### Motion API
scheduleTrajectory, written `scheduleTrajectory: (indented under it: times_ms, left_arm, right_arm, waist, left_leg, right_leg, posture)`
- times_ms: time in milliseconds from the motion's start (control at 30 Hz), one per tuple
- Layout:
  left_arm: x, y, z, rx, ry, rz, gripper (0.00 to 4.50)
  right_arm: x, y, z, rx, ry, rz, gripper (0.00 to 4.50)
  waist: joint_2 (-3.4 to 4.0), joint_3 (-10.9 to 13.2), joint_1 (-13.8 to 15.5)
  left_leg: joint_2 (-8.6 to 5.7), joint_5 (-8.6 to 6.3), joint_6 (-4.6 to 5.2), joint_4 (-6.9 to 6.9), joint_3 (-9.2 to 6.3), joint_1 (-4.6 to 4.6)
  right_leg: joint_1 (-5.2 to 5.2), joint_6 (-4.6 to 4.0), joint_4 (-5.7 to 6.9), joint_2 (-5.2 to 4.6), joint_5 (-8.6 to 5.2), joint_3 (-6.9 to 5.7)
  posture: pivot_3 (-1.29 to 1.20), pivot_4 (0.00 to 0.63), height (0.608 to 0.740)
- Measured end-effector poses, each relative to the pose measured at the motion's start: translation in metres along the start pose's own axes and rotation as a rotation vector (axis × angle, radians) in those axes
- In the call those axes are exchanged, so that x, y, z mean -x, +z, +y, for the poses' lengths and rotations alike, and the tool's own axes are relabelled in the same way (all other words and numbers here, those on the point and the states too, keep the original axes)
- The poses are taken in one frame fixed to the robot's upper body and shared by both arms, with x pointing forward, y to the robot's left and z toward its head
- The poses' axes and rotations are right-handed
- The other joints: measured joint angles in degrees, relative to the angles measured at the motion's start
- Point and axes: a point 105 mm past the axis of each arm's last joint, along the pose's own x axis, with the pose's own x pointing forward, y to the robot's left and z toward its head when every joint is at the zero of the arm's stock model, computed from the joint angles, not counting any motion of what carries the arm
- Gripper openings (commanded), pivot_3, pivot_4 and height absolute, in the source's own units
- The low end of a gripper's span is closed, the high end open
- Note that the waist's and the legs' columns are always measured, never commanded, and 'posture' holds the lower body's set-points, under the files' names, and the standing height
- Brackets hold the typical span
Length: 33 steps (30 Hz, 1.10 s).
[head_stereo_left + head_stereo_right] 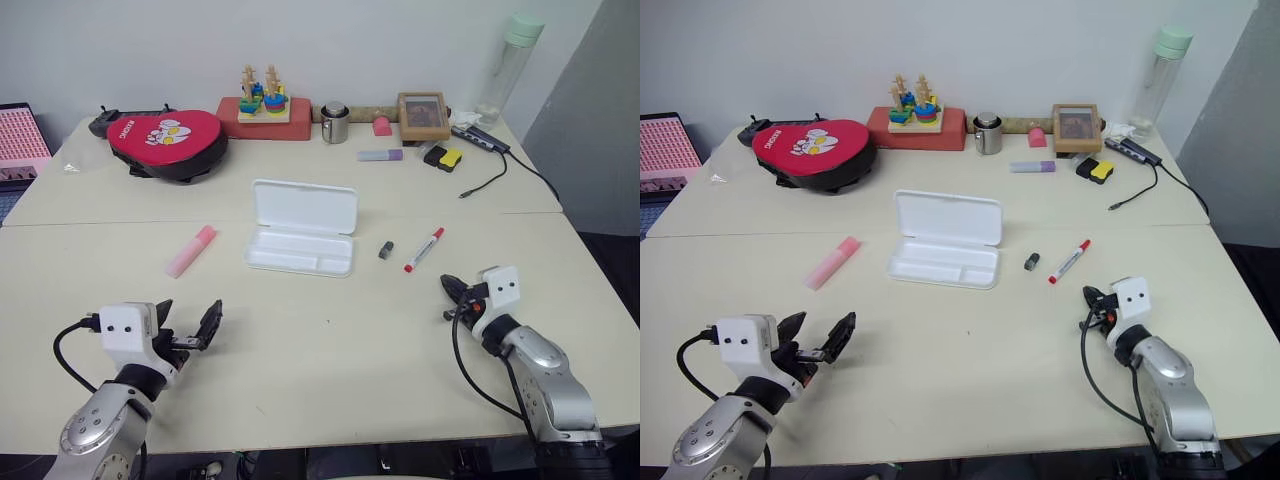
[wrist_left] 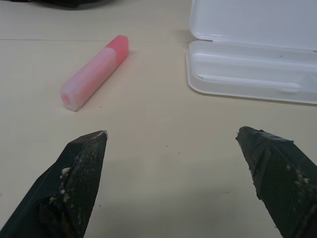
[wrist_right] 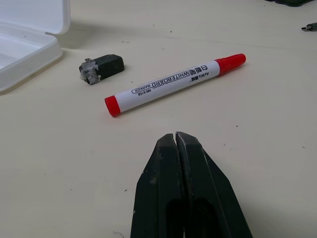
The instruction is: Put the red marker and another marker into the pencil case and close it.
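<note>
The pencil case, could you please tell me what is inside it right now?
The pencil case lies open with its lid folded back. Its divided tray looks bare, with no marker inside. Whatever is under the case is covered.

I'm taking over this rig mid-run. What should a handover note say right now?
Left gripper: open, empty, low over the table, facing the pink highlighter.
Right gripper: shut, empty, just short of the red marker.
Pencil case: open at table centre, lid up, tray empty.
Red marker lies right of the case, next to a small black clip; the highlighter lies left of the case.
Done: case open. Left: pick up both markers, put them in the tray, close the lid.
</note>
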Motion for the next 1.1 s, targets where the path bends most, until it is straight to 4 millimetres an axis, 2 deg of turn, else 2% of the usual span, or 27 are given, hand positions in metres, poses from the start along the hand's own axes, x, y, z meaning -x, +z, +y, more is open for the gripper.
scheduleTrajectory:
  times_ms: [833,1100]
  left_arm:
    - [-0.0018,0.0015,-0.0018,-0.001,-0.006,-0.005,4.5]
    - [-0.0032,0.0037,-0.0023,-0.003,-0.009,-0.013,4.5]
  right_arm:
    - [0.0002,-0.0016,0.0003,0.0,0.017,0.022,0.03]
    - [-0.0008,-0.0046,0.0026,-0.048,0.054,0.058,0.03]
  waist:
    - [0.0,0.0,0.0]
    - [0.0,0.0,0.0]
  left_leg:
    - [0.0,0.0,0.0,0.0,0.0,0.0]
    - [0.0,0.0,0.0,0.0,0.0,0.0]
  right_leg:
    - [0.0,0.01,0.0,0.0,0.01,0.0]
    - [0.0,0.0,0.01,0.0,0.0,0.0]
  posture:
    - [0.0,0.15,0.74]
    - [0.0,0.15,0.74]
